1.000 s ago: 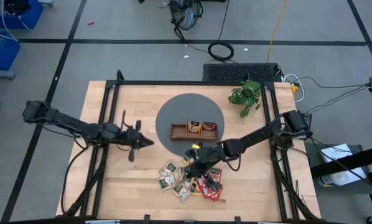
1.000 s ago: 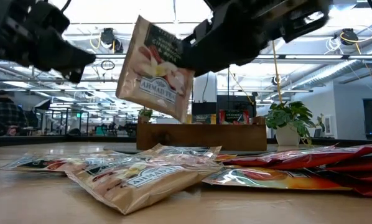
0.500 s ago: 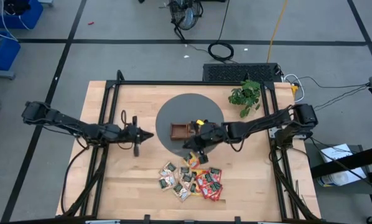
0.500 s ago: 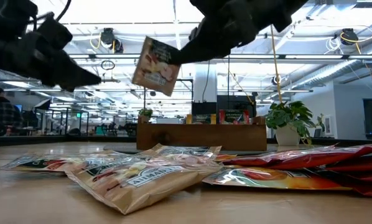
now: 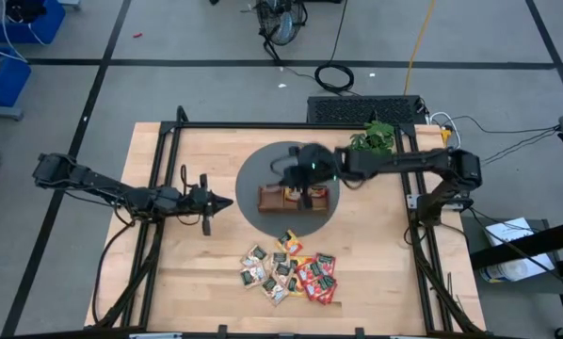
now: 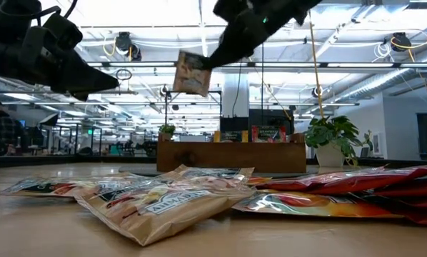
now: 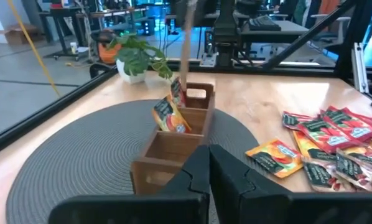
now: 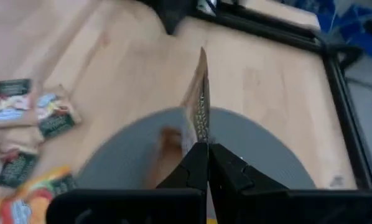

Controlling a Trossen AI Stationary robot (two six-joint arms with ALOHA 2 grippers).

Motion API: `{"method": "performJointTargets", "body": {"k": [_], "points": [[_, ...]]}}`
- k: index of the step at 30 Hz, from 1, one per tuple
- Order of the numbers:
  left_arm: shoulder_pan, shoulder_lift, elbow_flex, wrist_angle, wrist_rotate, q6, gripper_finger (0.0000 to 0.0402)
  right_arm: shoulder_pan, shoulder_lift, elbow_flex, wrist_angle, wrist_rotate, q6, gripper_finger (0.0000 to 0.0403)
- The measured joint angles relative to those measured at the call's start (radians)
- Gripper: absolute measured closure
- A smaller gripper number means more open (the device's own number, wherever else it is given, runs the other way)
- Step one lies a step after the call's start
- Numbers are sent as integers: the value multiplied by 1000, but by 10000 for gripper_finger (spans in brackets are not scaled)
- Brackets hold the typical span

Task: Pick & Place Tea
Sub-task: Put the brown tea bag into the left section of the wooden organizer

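My right gripper (image 5: pixel 298 179) hovers above the brown wooden tray (image 5: pixel 272 199), shut on a pale tea sachet (image 6: pixel 191 73). In the right wrist view the sachet (image 8: pixel 200 99) shows edge-on. The tray stands on a round grey mat (image 5: pixel 258 169) and has an orange sachet and a red sachet standing in two of its compartments. Several green, orange and red sachets (image 5: pixel 286 273) lie flat in a pile on the table near its front edge. My left gripper (image 5: pixel 216 203) waits left of the mat, shut and holding nothing. My right gripper pinches the pale sachet between its two fingertips (image 8: pixel 198 155) at one upper corner (image 6: pixel 205 64). The fingers come slanting down from the table's right. The sachet hangs below the fingers, lifted clear, high above the tray.
A potted green plant (image 5: pixel 373 141) stands at the table's far right, behind the mat. A black frame (image 5: pixel 168 151) runs along the table's edges. Bare wood lies between the left gripper and the pile.
My right gripper has risen from the pile and moved toward the table's far edge, carrying the pale sachet clear of the table to a spot above the tray. The pile has stayed where it was.
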Motion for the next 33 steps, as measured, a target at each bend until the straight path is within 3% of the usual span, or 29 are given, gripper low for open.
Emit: {"method": "performJointTargets", "body": {"k": [7,13,33], "points": [[0,0,0,-5,0,-4,372,-121,116,39,-22,-82,70,403],[0,0,0,-8,-1,4,371,-96,174,40,-3,-113,29,403],[0,0,0,-21,-8,26,371,-70,251,39,-3,-107,115,403]]}}
